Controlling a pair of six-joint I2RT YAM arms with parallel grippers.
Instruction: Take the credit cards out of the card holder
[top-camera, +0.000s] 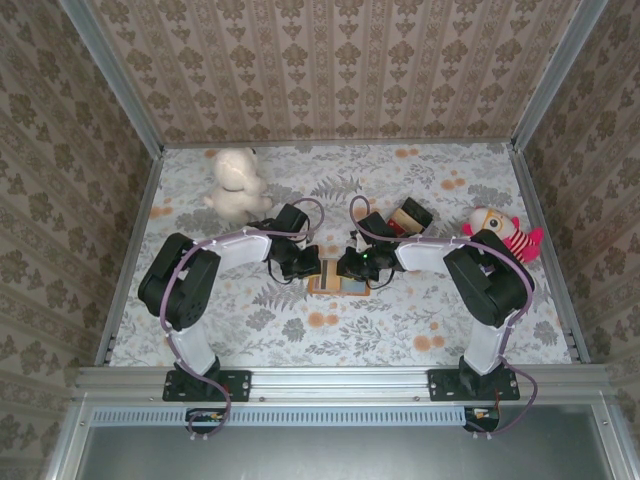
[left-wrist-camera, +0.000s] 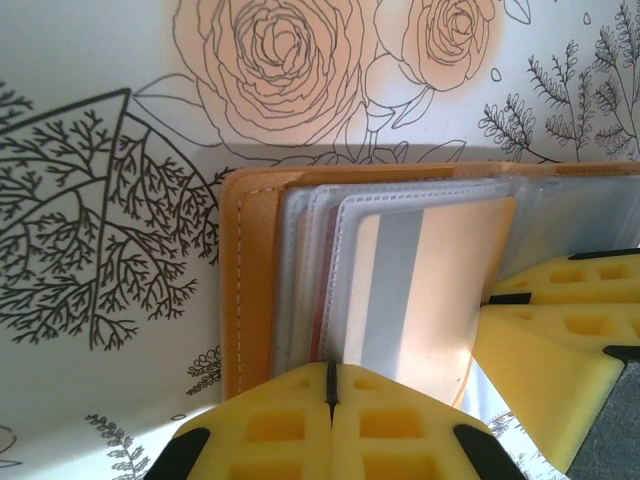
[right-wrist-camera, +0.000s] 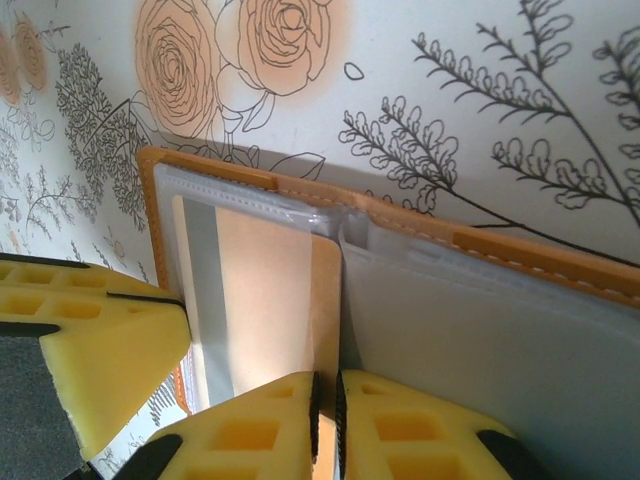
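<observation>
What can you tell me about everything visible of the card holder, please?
The card holder lies open and flat on the floral table. Its cover is orange-tan with pale stitching. Inside are clear plastic pocket pages, one holding a peach card with a silver stripe. The left hand pinches its pages, and the right hand's fingers are still slightly open at the card's edge.

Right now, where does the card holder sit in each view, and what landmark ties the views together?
Top external: card holder, small, at the picture's centre.
Left wrist: card holder from centre to right, orange rim at left.
Right wrist: card holder across the middle, orange rim along the top.
Shared landmark: grey-striped card in its clear pocket, in both wrist views; small but visible from above.
</observation>
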